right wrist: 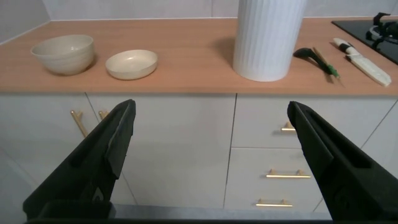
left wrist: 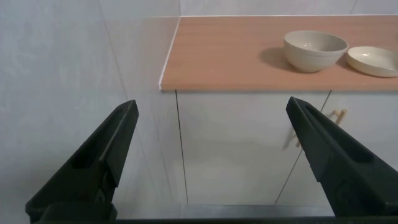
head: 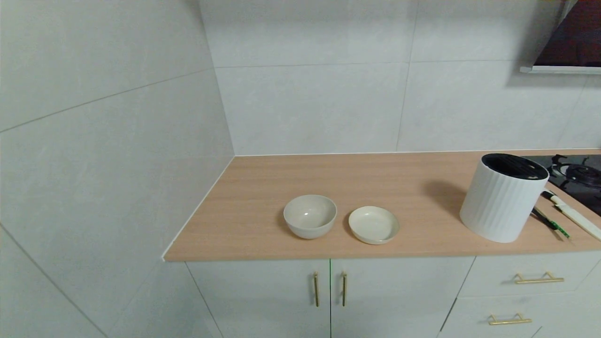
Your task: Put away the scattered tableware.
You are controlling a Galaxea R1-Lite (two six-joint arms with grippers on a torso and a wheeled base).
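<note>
The bowl (head: 310, 216) sits near the front edge of the bench (head: 366, 178), toward its left end. The little dish (head: 373, 224) lies just beside it on the stove side, not touching.

Both look like glazed pottery: hard, smooth and a bit slippery. They will likely chip or break if you drop or bang them. The bowl is probably the heavier one. Take it by the rim, one finger inside and one outside. The dish is low and flat, so you can only pinch its thin rim.

A tall white pot (head: 503, 199) stands near the front edge toward the stove (head: 575, 176) end. A knife (head: 575, 216) and a thin dark tool (head: 550, 221) lie between the two. Cupboard doors (head: 329, 288) sit under the bowl.

Your left gripper (left wrist: 211, 104) and right gripper (right wrist: 210, 106) hang low in front of the cupboards, jaws wide and empty. Mind the bench's front edge as you go up.
</note>
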